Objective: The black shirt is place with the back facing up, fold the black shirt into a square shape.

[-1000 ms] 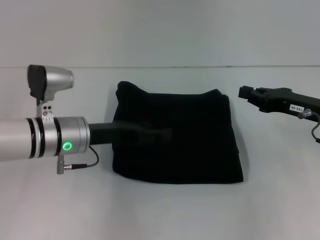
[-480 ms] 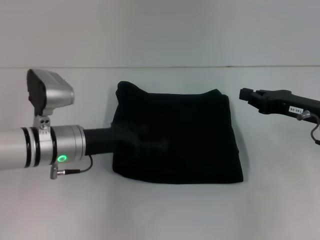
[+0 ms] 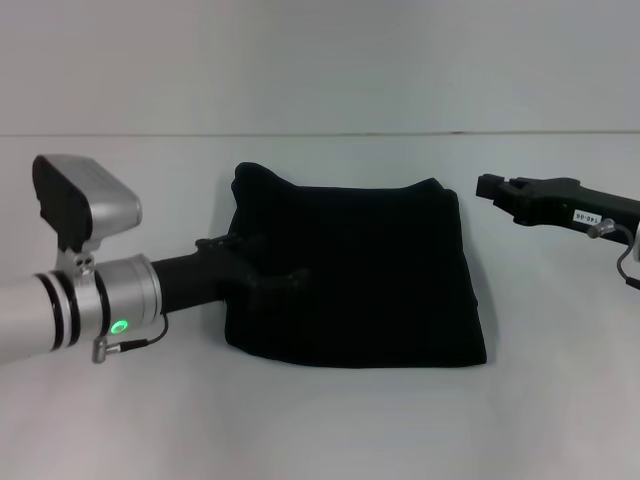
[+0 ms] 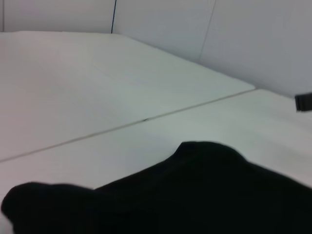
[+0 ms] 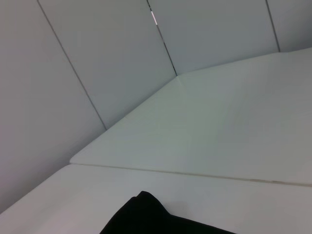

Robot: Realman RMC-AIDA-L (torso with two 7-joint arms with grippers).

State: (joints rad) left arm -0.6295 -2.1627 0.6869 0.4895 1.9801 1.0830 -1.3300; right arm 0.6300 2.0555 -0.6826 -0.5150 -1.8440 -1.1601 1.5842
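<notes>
White and matte, the broad counter (image 3: 330, 420) is carrying the plain black soft fabric shirt (image 3: 370, 275), folded into a rough square at its middle, beneath pale panelled walls (image 5: 97, 58). Reaching over the fabric's left edge, the left claw (image 3: 268, 277) is blending with it; whether it is gripping, I cannot tell. The right claw (image 3: 488, 189) is hanging clenched, apart from the shirt's right edge.

— What is found in the way on the table (image 3: 330, 420)?
— Its middle is covered by the folded black shirt (image 3: 370, 270); the shirt's left edge is overlapped by the left gripper (image 3: 285, 282).
— Where is free room left?
— Bare surface is seen in front of and behind the shirt. On the right, passage is narrowed by the right gripper (image 3: 487, 187), held apart from the cloth.
</notes>
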